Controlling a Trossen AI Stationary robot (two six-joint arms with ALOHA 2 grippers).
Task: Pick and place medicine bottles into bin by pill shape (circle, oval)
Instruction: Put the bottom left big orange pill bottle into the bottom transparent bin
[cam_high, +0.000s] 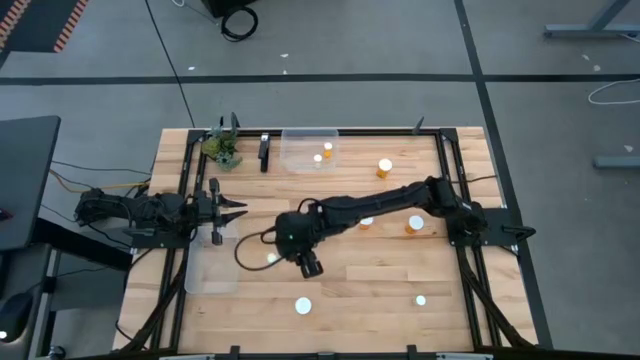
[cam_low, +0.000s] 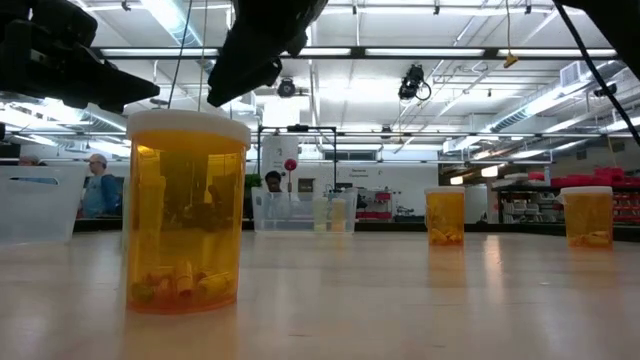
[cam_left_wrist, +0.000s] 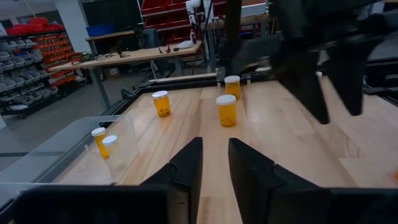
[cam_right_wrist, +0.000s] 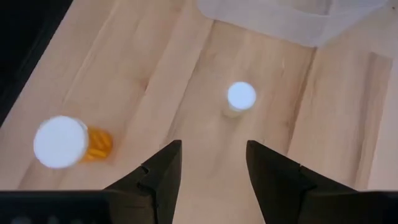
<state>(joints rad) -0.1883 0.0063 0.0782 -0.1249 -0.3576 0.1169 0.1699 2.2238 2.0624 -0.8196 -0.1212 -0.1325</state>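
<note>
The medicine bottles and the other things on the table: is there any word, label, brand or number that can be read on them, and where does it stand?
No text can be read in any view.
Nearest medicine bottle in the low view: plain amber wall, no label showing.
White caps: blank.
Clear bin: no marking.
Signs on the far room wall: too small and blurred to read.

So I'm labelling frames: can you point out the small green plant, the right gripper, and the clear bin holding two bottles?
small green plant (cam_high: 223, 150), high view, its leaves.
right gripper (cam_high: 312, 269), high view, between its fingertips.
clear bin (cam_high: 300, 140), high view, bare floor near its rim.
</note>
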